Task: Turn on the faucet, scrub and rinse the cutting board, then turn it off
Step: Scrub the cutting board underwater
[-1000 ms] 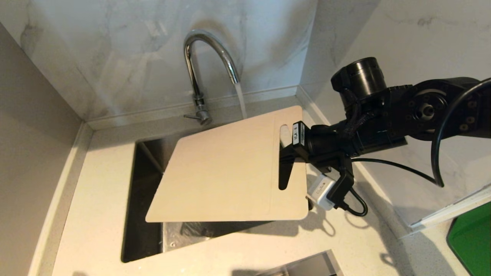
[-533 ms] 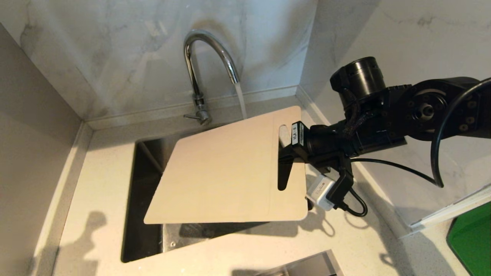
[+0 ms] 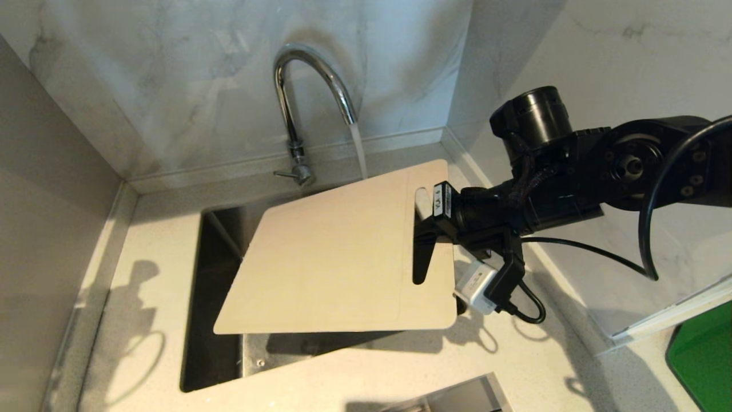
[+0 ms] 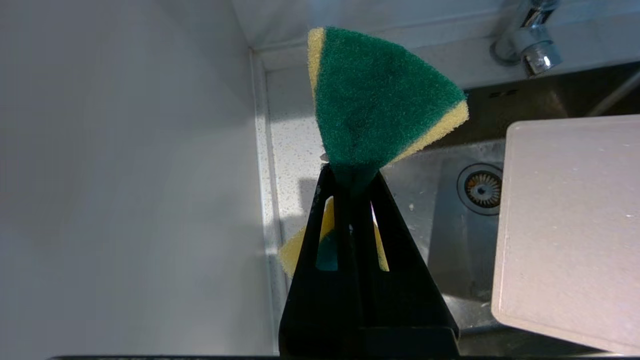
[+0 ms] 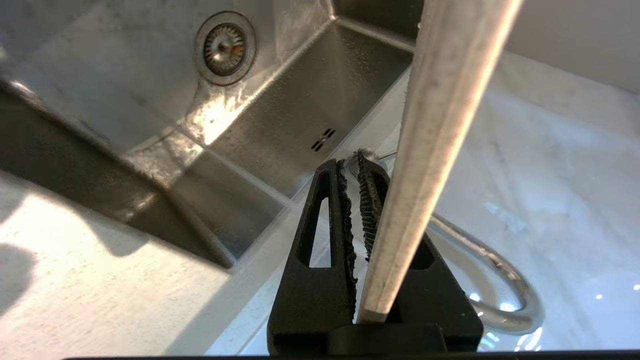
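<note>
- The cutting board (image 3: 337,257) hangs tilted over the sink (image 3: 214,343), its far edge under the water stream (image 3: 358,150) and its near left corner lowest. Judged purpose: the slope lets rinse water run off into the basin rather than onto the desk (image 3: 148,257).
- The right gripper (image 3: 426,240) pinches the board at its right short end, beside the handle slot (image 3: 422,200). In the right wrist view the board's edge (image 5: 430,150) sits clamped between the jaws. Judged purpose: gripping at the end leaves the broad face free for scrubbing.
- The faucet (image 3: 303,97) stands at the far side of the sink with water running from the spout; its side lever (image 3: 284,173) points left. The turn-on step is therefore done.
- The left gripper (image 4: 352,182) is pressed together on a green-and-yellow sponge (image 4: 380,100), green abrasive face outward. It is outside the head view; in the left wrist view it is over the desk left of the sink, apart from the board (image 4: 570,225). Judged step in hand: bringing the sponge to the board for scrubbing.
- The drain (image 4: 481,189) shows in the basin below the board.
- Writing: a small white label (image 3: 438,200) on the right gripper carries dark characters, too small to read. No brand marking is visible on board, faucet or sponge.
</note>
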You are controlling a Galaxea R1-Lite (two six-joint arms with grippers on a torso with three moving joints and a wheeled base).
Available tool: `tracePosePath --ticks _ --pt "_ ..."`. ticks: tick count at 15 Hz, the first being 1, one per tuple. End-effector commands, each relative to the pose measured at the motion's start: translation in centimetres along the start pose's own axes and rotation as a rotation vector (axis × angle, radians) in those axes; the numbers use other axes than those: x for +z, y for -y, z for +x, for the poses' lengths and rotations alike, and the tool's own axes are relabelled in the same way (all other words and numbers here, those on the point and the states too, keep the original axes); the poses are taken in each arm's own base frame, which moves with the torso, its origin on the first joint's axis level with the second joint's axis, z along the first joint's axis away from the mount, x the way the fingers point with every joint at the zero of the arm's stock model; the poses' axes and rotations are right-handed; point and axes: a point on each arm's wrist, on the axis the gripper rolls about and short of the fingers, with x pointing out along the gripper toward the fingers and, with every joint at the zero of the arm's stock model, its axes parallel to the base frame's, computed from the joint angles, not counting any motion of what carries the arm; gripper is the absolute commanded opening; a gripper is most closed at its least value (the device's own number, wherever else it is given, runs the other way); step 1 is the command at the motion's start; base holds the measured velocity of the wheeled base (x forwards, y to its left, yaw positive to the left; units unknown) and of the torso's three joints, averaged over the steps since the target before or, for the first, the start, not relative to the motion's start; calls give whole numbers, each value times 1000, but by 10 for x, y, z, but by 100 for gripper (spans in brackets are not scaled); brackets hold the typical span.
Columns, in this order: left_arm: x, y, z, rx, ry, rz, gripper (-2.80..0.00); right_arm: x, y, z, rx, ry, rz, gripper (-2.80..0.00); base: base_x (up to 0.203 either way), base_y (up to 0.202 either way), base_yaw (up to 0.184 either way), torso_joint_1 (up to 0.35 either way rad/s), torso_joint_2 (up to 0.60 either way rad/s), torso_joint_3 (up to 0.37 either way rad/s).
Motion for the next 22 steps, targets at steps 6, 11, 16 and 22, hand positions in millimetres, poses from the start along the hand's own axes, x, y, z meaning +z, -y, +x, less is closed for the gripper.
tracePosePath --ticks 6,11,16,22 --pt "13 12 34 -107 -171 -24 -280 7 16 25 -61 31 -29 -280 0 0 0 0 0 0" --pt "10 31 42 -207 -255 -105 -280 14 24 31 -78 54 -47 -280 0 0 0 0 0 0" --pt "13 66 44 -366 -338 -220 -280 20 29 39 -85 80 -51 -280 0 0 0 0 0 0" --pt "0 123 63 -538 -514 -338 -280 25 36 37 -102 89 -67 -280 0 0 0 0 0 0"
